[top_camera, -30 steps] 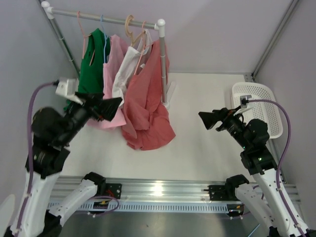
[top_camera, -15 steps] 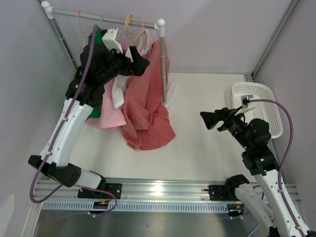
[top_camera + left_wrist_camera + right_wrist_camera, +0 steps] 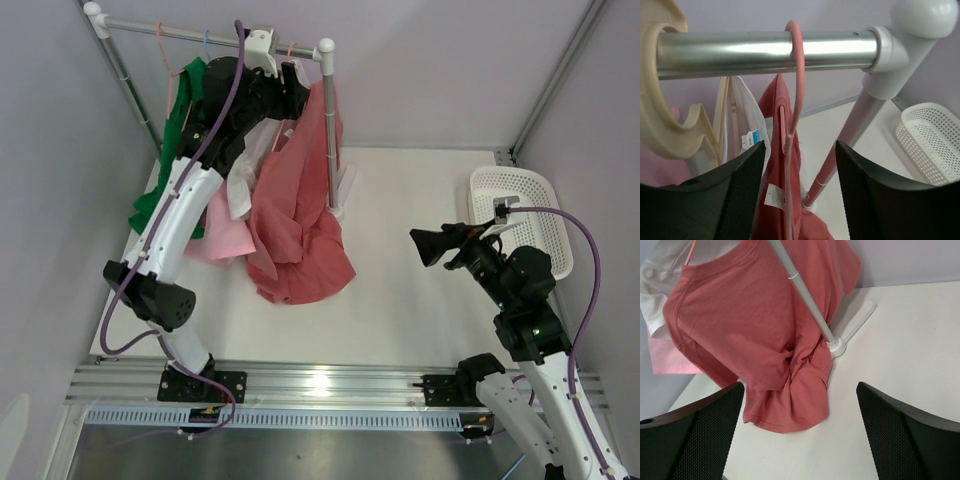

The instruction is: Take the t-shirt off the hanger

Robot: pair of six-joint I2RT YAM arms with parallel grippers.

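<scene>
Left gripper (image 3: 800, 170) positioned at rail (image 3: 740, 52), jaws wide, pink hanger (image 3: 799, 75) with red t-shirt (image 3: 300, 220) framed between; right gripper (image 3: 422, 244) spread wide, right of t-shirt.

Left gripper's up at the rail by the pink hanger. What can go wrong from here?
1. The left gripper is open, lined up on the pink hanger, with the cream hanger and white garment close beside; closing may catch those.
2. The red t-shirt is bunched on the table against the rack post; pulling may snag it or rock the post.
</scene>
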